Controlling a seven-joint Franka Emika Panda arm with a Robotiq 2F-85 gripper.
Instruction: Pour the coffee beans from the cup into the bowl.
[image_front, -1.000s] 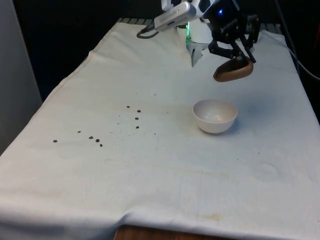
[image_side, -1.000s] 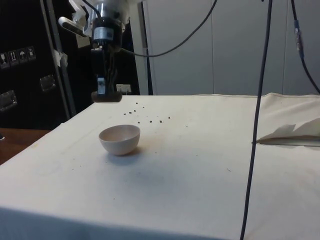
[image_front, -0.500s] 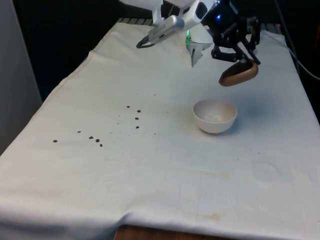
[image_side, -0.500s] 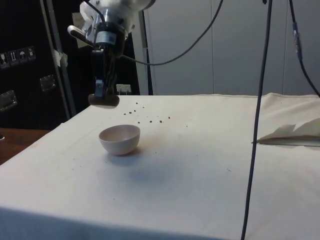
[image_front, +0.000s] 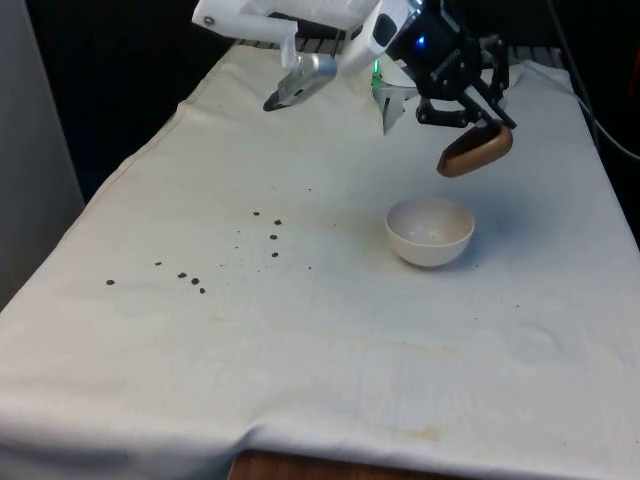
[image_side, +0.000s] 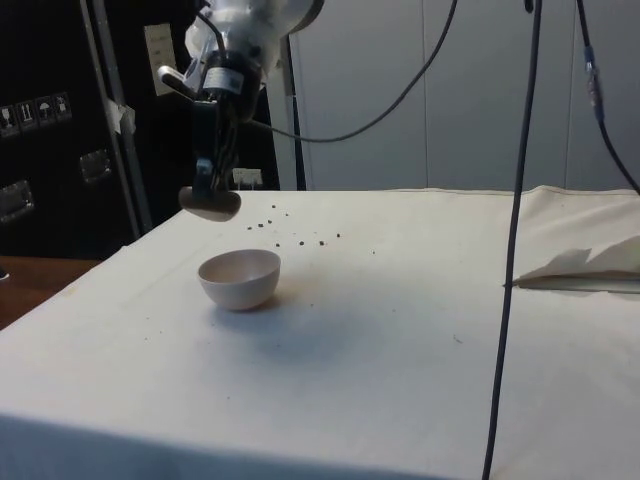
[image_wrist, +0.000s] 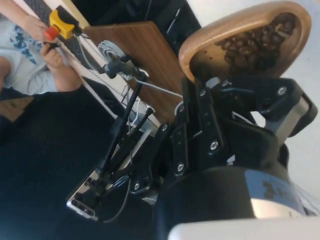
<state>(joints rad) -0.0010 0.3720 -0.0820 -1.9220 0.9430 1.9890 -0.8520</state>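
Note:
A brown wooden cup (image_front: 476, 150) hangs tilted in the air, just above the white bowl (image_front: 430, 231). My gripper (image_front: 466, 118) is shut on the cup's rim. In the side view the cup (image_side: 211, 203) sits above the bowl's (image_side: 240, 278) left edge. The wrist view shows coffee beans (image_wrist: 257, 46) piled inside the tipped cup (image_wrist: 240, 35), held between my fingers (image_wrist: 200, 115). The bowl looks empty of beans.
Several loose coffee beans (image_front: 270, 238) lie scattered on the white cloth towards the front view's left. A folded white paper (image_front: 392, 104) lies behind the bowl. A person's hands (image_wrist: 47, 47) hold a yellow and red device beyond the table.
The arm has swung and the wrist has rolled, tipping the cup further on its side. The cup stays above the bowl's left edge in the side view.

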